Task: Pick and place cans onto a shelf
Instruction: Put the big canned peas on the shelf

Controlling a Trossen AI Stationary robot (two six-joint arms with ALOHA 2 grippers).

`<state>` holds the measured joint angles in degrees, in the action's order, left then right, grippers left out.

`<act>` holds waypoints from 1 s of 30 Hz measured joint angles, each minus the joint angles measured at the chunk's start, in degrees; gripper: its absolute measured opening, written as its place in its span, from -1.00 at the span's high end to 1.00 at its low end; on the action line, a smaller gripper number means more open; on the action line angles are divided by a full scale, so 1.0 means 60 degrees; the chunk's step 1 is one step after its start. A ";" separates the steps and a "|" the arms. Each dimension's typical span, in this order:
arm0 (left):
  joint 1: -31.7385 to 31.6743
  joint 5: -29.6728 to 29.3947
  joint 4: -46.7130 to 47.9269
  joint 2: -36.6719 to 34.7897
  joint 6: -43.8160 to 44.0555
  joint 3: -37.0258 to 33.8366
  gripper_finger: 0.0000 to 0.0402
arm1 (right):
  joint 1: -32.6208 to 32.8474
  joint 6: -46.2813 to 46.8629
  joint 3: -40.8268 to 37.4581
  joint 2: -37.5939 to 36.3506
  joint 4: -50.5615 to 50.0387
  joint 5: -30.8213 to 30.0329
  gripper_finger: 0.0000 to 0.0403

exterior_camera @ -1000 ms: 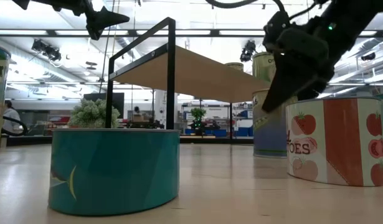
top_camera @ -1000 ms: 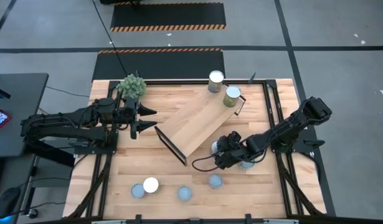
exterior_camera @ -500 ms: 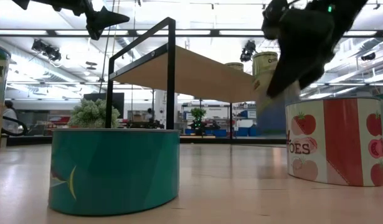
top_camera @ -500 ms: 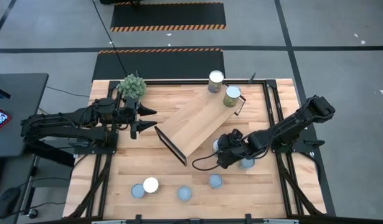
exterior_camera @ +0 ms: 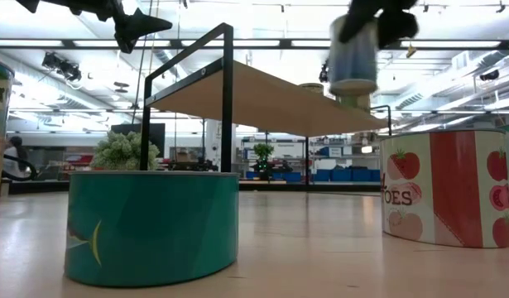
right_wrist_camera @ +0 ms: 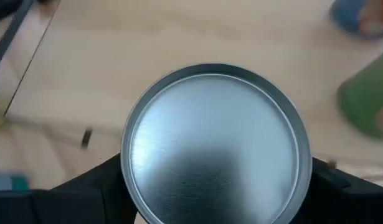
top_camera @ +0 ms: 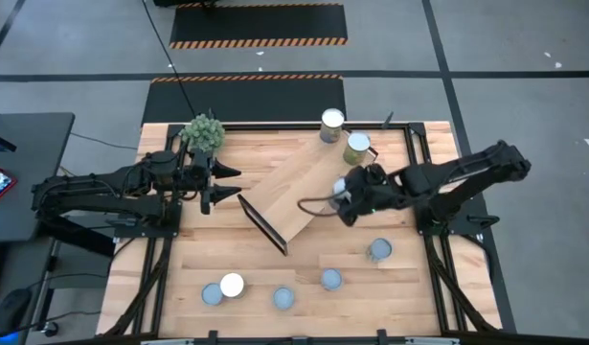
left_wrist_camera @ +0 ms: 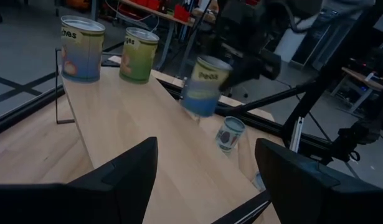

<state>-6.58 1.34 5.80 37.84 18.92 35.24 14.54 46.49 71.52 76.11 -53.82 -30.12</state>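
Right hand gripping can, now lifted from counter to over shelf, near release; left hand open beside shelf.

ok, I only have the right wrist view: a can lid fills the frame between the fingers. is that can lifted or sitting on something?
Observer: Lifted. In the low view the held can hangs above the level of the shelf board, not touching it.
Operator: over the shelf or beside it?
Observer: The high view puts the right gripper at the board's edge on the right arm's side, towards the end that holds two cans.
Operator: those two upright?
Observer: Yes. The end can and the second can both stand upright.
Operator: left arm in the way?
Observer: No. The left gripper is open by the shelf's other end, apart from it.
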 joint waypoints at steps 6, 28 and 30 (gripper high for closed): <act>-0.0001 -0.0004 -0.0004 -0.0003 0.0111 0.0000 -0.37 | -0.0715 -0.0356 0.0505 0.0904 0.0900 -0.0967 -0.53; 0.0000 0.0000 0.0001 -0.0001 0.0243 0.0000 -0.37 | -0.2977 0.0501 0.4797 0.4896 0.0008 -0.2404 -0.53; -0.0001 0.0000 0.0001 0.0001 0.0239 0.0000 -0.37 | -0.3116 0.0926 0.5025 0.5017 -0.0421 -0.2190 -0.53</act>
<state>-6.59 1.34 5.80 37.85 20.36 35.24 -4.16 52.05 101.67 106.21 -56.35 -43.26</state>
